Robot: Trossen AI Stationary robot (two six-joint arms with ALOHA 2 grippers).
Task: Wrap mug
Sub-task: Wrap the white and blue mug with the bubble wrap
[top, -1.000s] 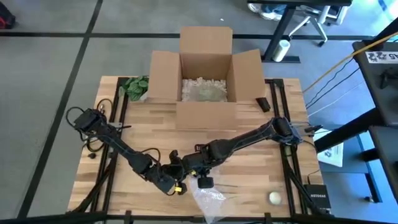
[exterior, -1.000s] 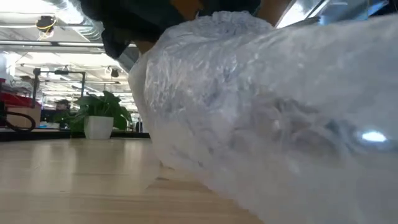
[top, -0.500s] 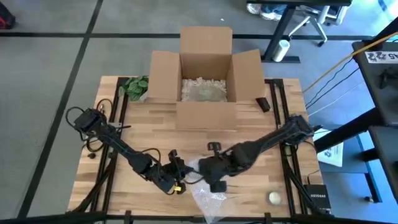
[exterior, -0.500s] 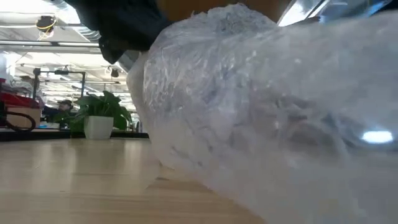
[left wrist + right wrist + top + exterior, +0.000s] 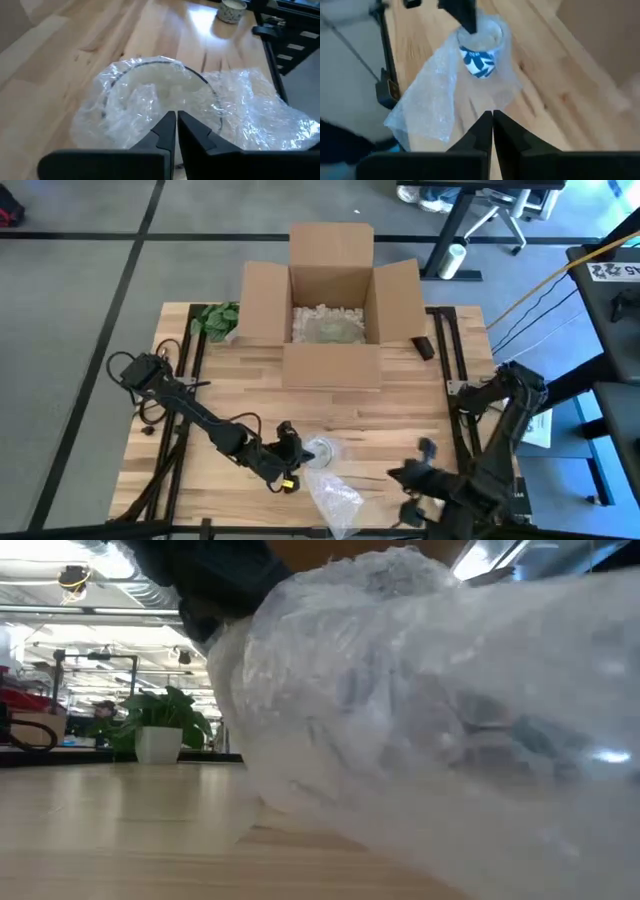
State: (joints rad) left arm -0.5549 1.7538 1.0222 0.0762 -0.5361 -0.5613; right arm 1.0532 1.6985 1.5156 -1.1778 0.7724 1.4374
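1. Mug (image 5: 479, 54): you find it upright on the wooden table (image 5: 400, 415), near the table's front edge and well in front of the open cardboard box (image 5: 330, 300). It is white with a blue pattern, as the right wrist view shows you.
2. Bubble wrap (image 5: 335, 492): you see the clear sheet drawn up around the mug, with a loose tail spread across the table on the side away from the box. In the low view the wrap (image 5: 430, 730) fills most of the frame.
3. Left gripper (image 5: 292, 452): you have it right at the mug, on the side opposite the tail. In the left wrist view its fingers (image 5: 167, 131) are pressed together, tips against the wrap at the mug's rim; whether they pinch the plastic you cannot tell.
4. Right gripper (image 5: 410, 478): you see it well apart from the mug, out by the table's right front corner. Its fingers (image 5: 482, 131) sit closed with nothing between them.
5. Small plant (image 5: 215, 318): it lies just beside the box's left flap, well apart from the mug.
6. Dark block (image 5: 423, 347): it sits near the box's right flap.
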